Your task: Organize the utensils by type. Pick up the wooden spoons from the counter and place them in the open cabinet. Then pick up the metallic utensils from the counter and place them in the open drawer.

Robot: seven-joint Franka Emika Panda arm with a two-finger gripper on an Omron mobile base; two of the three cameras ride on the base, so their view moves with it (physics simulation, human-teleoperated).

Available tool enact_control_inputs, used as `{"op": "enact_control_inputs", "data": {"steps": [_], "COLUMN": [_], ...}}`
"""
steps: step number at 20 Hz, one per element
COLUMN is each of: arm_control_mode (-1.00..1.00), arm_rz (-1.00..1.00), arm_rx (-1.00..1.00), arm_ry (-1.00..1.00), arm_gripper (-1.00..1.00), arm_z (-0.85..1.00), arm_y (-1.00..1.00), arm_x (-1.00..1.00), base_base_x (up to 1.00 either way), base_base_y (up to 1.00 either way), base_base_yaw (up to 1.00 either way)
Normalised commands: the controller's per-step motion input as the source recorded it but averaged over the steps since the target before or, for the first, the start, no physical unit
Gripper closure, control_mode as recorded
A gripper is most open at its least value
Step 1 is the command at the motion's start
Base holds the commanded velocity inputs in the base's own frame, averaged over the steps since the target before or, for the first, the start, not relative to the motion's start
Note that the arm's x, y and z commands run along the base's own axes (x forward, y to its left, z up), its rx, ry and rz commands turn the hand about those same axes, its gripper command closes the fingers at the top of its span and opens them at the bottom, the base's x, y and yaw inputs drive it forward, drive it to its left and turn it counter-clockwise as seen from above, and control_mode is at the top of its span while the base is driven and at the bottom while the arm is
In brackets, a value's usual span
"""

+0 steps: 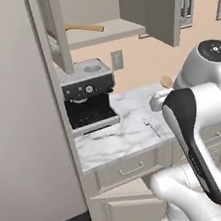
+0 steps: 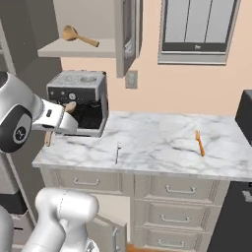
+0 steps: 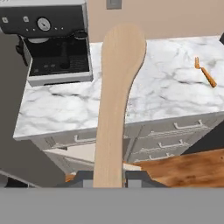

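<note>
Hand view: tool (image 3: pixel 109 178) clamped on second wooden spoon (image 3: pixel 117 96); lift clear of coffee machine (image 3: pixel 54 41), keep level toward cabinet (image 2: pixel 78 47).

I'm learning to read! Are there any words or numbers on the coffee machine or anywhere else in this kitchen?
No words or numbers can be read anywhere.
Coffee machine: it has a round dial and small buttons, but any marks on them are too small and blurry to read.
Counter, cabinet and wooden spoon: plain, no writing.
</note>
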Motion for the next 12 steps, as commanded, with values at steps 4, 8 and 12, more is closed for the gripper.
{"op": "enact_control_inputs", "data": {"steps": [4,8,12], "arm_control_mode": [1.0,1.0,1.0], "arm_rz": [0.0,0.0,0.0], "arm_rx": [0.0,0.0,0.0], "arm_ry": [0.0,0.0,0.0], "arm_gripper": [1.0,1.0,1.0], "arm_z": [0.0,0.0,0.0], "arm_y": [0.0,0.0,0.0], "arm_x": [0.0,0.0,0.0], "base_base_x": [0.93,0.37,0.08], "base_base_y": [0.0,0.14,0.33], "base_base_yaw": [0.0,0.0,0.0]}}
